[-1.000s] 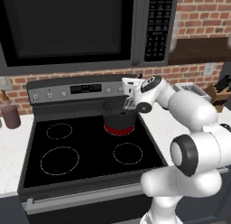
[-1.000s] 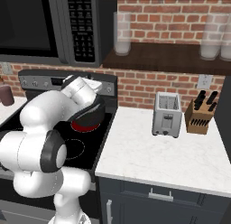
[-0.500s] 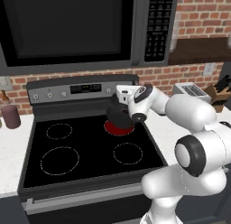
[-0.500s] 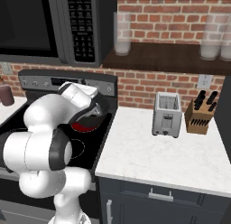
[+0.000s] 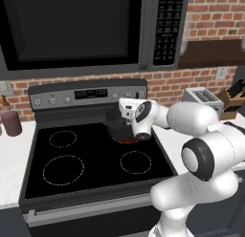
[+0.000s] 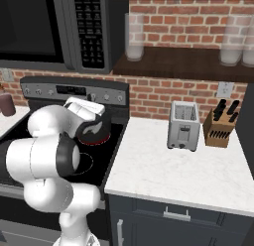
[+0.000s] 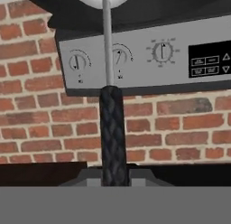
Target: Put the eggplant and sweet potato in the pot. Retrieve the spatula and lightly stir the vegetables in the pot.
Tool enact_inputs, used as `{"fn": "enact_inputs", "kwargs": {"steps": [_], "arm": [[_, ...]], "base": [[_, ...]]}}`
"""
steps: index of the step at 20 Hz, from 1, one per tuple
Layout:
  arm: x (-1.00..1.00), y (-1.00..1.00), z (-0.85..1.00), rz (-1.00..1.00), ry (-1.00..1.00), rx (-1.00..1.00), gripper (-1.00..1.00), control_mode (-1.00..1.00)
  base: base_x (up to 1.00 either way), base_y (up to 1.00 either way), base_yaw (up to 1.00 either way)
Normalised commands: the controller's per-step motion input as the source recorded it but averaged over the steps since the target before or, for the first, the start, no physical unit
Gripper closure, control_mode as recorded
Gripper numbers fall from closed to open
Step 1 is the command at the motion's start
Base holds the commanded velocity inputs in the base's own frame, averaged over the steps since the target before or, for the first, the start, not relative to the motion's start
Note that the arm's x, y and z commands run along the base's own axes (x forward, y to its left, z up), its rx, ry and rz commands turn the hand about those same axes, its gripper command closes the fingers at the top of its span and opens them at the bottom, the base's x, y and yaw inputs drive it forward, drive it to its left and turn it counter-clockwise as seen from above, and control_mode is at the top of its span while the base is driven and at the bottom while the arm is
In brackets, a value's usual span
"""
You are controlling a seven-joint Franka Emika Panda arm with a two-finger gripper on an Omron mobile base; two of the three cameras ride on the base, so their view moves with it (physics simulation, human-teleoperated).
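Kitchen: stove (image 5: 95, 159), microwave (image 5: 86, 30), toaster (image 6: 182, 125).

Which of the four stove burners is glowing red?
The back right burner, under the pot. The other three show plain white rings on black glass.

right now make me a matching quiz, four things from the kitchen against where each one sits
Things:
1. pot
2. toaster
3. knife block
4. maroon jar

Places:
A. white counter, far right by the wall
B. counter left of the stove
C. back right burner, glowing red
D. white counter, between stove and knife block

Pairs: 1-C, 2-D, 3-A, 4-B
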Motion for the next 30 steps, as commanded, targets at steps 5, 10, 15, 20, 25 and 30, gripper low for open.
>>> {"fn": "enact_inputs", "kwargs": {"steps": [5,10,15,20,25,30], "arm": [[0.16,0.0,0.01,0.02,-0.12,0.18,1.0,-1.0],[0.18,0.0,0.1,0.02,-0.01,0.2,1.0,-1.0],[0.12,0.0,0.05,0.02,0.04,0.14,1.0,-1.0],[0.24,0.08,-0.09,0.07,0.27,0.0,1.0,-1.0],[0.12,0.15,-0.49,0.01,0.05,-0.12,1.0,-1.0],[0.19,0.08,-0.64,0.0,-0.01,-0.14,1.0,-1.0]], "base": [[0.0,0.0,0.0],[0.0,0.0,0.0],[0.0,0.0,0.0],[0.0,0.0,0.0],[0.0,0.0,0.0],[0.0,0.0,0.0]]}}
